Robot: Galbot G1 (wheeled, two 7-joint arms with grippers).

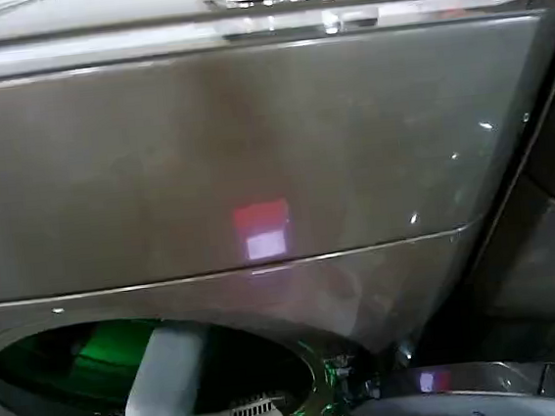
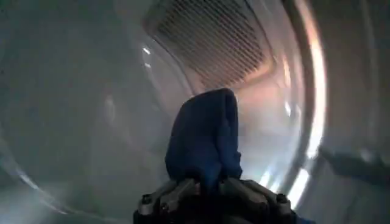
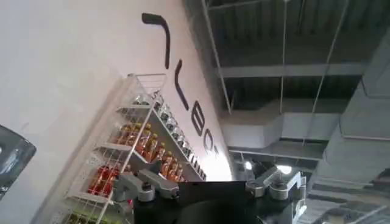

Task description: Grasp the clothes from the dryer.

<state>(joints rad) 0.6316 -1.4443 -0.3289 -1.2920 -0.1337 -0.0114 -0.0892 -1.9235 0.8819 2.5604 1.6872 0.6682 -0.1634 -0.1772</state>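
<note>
The dryer (image 1: 252,151) stands close in front of me, bronze-brown, with a red-white reflection (image 1: 262,231) on its front. Its round port (image 1: 38,374) opens at the lower left, lit green inside. My grey left arm (image 1: 166,376) reaches down into that port. Inside the steel drum (image 2: 73,109), my left gripper (image 2: 207,187) is shut on a dark navy garment (image 2: 204,137), which stands up rumpled from between the fingers. My right gripper (image 3: 207,185) is outside the dryer, pointing up toward a wall and ceiling, open with nothing between its fingers.
A perforated vent panel (image 2: 213,36) sits at the back of the drum. A darker machine (image 1: 553,211) stands to the right of the dryer. A curved shiny part (image 1: 453,393) lies low beside the port. A wire shelf of bottles (image 3: 134,152) hangs on the wall.
</note>
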